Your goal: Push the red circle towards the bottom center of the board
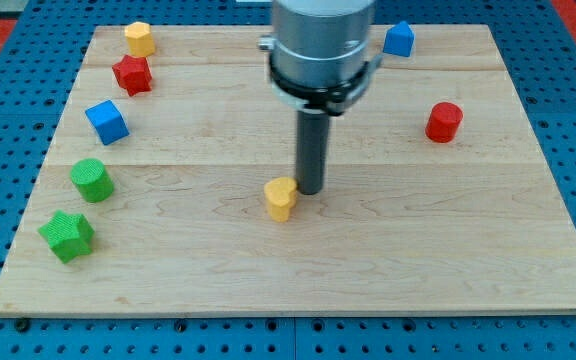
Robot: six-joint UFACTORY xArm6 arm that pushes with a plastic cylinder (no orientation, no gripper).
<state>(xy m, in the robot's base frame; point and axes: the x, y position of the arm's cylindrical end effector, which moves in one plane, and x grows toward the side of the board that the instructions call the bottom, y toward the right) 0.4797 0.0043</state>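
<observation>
The red circle (444, 122) stands on the wooden board (388, 250) at the view's right, in the upper half. My tip (310, 192) is near the board's middle, far to the left of and below the red circle. It is right next to the upper right side of a yellow heart-shaped block (281, 198); I cannot tell whether they touch.
A blue block (399, 39) sits at the top right. At the view's left are a yellow block (140, 39), a red star (132, 74), a blue cube (107, 122), a green circle (92, 180) and a green star (67, 235). The arm's grey body (322, 45) hangs over the top centre.
</observation>
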